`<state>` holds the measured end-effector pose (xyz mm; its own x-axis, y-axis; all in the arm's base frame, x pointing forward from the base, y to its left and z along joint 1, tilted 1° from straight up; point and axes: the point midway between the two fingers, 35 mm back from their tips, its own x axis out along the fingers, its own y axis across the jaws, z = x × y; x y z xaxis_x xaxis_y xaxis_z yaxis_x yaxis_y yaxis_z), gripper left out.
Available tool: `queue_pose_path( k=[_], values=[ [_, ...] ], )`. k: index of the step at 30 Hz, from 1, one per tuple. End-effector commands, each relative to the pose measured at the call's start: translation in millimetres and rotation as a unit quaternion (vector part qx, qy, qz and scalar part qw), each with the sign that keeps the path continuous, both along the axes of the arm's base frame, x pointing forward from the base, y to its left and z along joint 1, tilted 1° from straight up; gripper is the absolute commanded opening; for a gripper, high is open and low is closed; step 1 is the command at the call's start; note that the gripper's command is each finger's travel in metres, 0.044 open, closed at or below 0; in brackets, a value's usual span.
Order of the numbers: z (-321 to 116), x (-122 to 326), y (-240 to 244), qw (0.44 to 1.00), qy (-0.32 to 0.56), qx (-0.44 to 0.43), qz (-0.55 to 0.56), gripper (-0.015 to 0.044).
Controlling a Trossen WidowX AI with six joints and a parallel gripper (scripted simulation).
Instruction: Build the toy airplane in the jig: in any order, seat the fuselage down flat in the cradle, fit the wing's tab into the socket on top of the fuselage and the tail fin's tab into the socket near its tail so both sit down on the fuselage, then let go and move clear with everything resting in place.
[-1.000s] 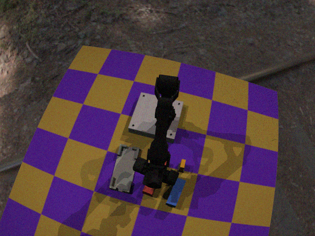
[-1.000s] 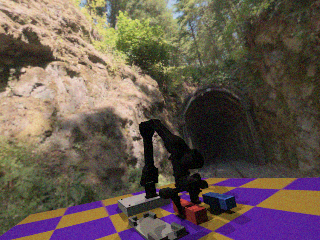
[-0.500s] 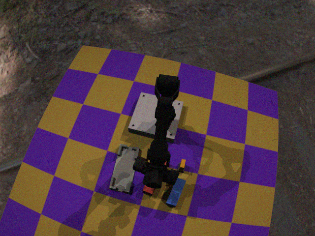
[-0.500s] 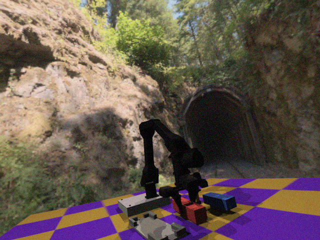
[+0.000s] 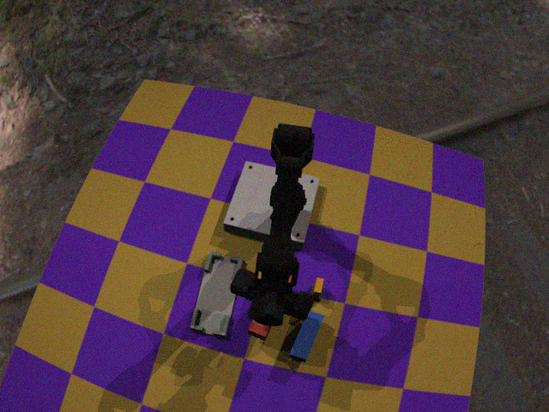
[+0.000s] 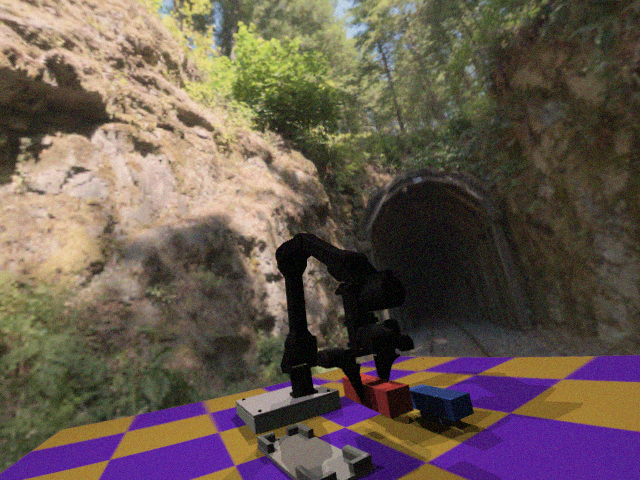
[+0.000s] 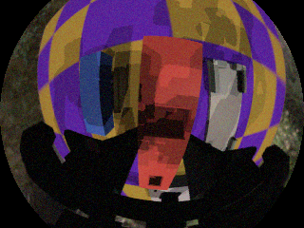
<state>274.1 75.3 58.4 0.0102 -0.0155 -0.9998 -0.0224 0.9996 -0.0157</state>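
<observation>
My gripper (image 5: pixel 272 294) (image 6: pixel 373 388) (image 7: pixel 161 131) is shut on the red fuselage (image 5: pixel 258 329) (image 6: pixel 395 400) (image 7: pixel 178 81) across its middle and holds it level, a little above the table. Its larger socket opening and the small one near its tail face up in the wrist view. The grey cradle (image 5: pixel 214 294) (image 6: pixel 305 454) (image 7: pixel 225 109) is empty, beside the fuselage, left of it in the top view. The blue wing (image 5: pixel 307 336) (image 6: pixel 442 403) (image 7: pixel 91 92) lies on the fuselage's other side. The small orange-yellow tail fin (image 5: pixel 318 287) stands near the wing's end, hidden in the other views.
The arm's pale base plate (image 5: pixel 250 195) (image 6: pixel 289 410) lies behind the cradle and parts. The cradle has raised corner walls. The wing is close to the gripper's right finger in the top view. All stand on a purple and yellow checkered table (image 5: pixel 177 213) (image 6: pixel 170 454).
</observation>
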Motion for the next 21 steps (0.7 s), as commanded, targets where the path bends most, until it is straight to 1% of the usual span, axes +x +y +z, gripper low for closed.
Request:
queue_pose_path(
  k=[1, 21],
  values=[
    [15.5, 1.1, 1.2, 1.000, -0.004, 0.003, -0.001, 0.0000],
    [77.0, -7.9, -0.6, 1.000, -0.003, 0.002, -0.002, 0.0000]
  ],
)
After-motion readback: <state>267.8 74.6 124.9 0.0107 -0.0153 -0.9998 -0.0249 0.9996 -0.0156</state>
